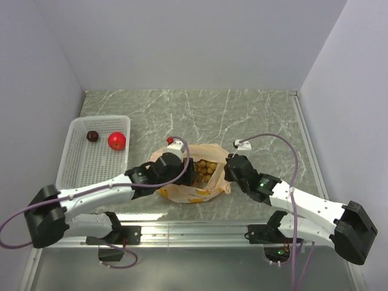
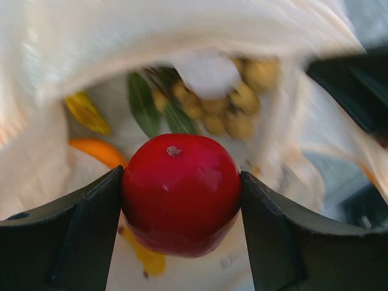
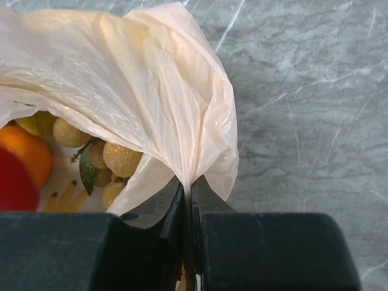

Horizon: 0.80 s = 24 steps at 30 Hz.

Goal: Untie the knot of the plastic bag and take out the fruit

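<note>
Plastic bag [image 1: 189, 195] sits mid-table between the arms. Its mouth is open, so the untying looks done. Right gripper [image 3: 188, 200] is pinched flat on the bag's right rim, probably to keep the mouth open and stop the bag dragging. Left gripper [image 2: 182, 200] reaches in from the left, wrist angled down into the mouth, jaws clamped on both sides of a red fruit [image 2: 179, 182]. Tan cluster [image 2: 224, 103] and orange [image 2: 97, 151] lie inside. Basket [image 1: 79, 173] at left holds a second red fruit [image 1: 117, 140] and a dark fruit [image 1: 92, 136], so it's the likely drop-off.
</note>
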Available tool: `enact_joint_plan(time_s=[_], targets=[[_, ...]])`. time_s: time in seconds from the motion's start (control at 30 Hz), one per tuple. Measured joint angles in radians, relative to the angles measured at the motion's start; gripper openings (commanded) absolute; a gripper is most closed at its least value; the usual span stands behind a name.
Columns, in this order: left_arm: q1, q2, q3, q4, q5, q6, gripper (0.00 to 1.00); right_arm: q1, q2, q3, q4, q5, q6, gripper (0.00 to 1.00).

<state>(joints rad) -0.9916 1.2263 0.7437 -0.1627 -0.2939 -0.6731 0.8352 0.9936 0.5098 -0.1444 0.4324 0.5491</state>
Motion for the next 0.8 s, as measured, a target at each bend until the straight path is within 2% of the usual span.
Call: enact_joint_plan(time_s=[0.2, 0.43, 0.53, 0.8], targets=[[0.024, -0.193, 0.011, -0.075, 0.154, 0.027, 0.24, 0.0, 0.011, 0.01, 0.001, 0.01, -0.004, 0.12], [0.235, -0.248, 0.213, -0.041, 0.183, 0.012, 0.24, 0.005, 0.011, 0.01, 0.001, 0.008, -0.003, 0.12], [0.336, -0.251, 0.231, -0.023, 0.155, -0.009, 0.24, 0.009, 0.009, 0.01, 0.001, 0.007, -0.003, 0.12], [0.704, -0.219, 0.234, -0.122, -0.118, -0.017, 0.29, 0.013, -0.008, 0.006, 0.001, 0.0, -0.003, 0.12]])
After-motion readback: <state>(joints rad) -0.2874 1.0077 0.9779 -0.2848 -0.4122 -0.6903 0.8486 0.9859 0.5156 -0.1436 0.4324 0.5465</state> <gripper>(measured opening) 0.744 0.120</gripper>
